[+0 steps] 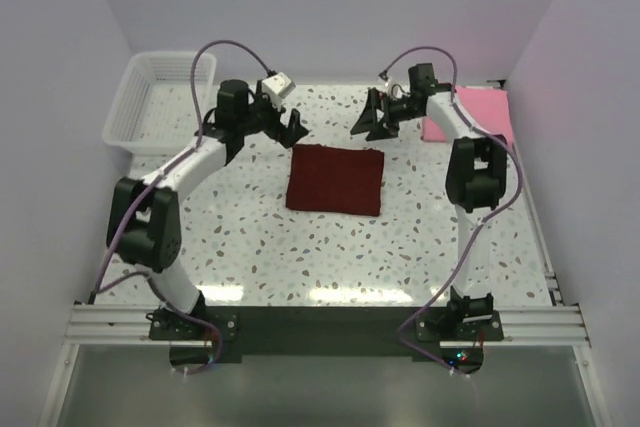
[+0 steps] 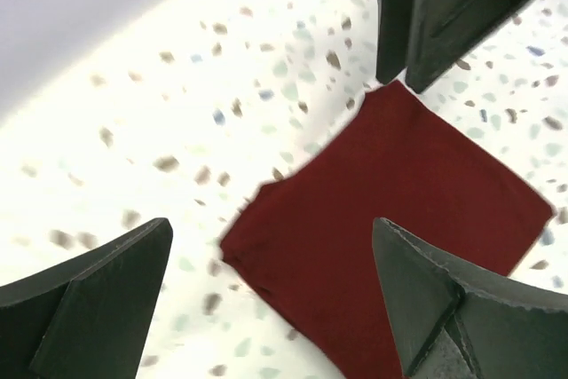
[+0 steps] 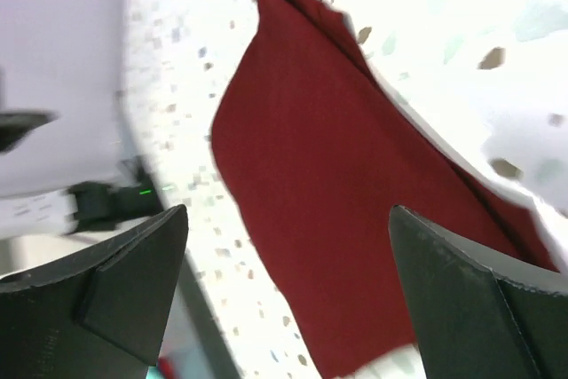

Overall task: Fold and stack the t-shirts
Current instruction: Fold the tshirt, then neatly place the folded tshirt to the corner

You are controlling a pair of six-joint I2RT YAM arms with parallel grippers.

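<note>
A dark red t-shirt lies folded into a flat square in the middle of the table. It also shows in the left wrist view and the right wrist view. A pink folded t-shirt lies at the back right. My left gripper is open and empty, above the table just behind the red shirt's far left corner. My right gripper is open and empty, just behind the red shirt's far right corner. The right gripper's fingers show in the left wrist view.
A white plastic basket stands at the back left corner. The white walls close the table on the left, back and right. The pink shirt lies close to the right arm's forearm.
</note>
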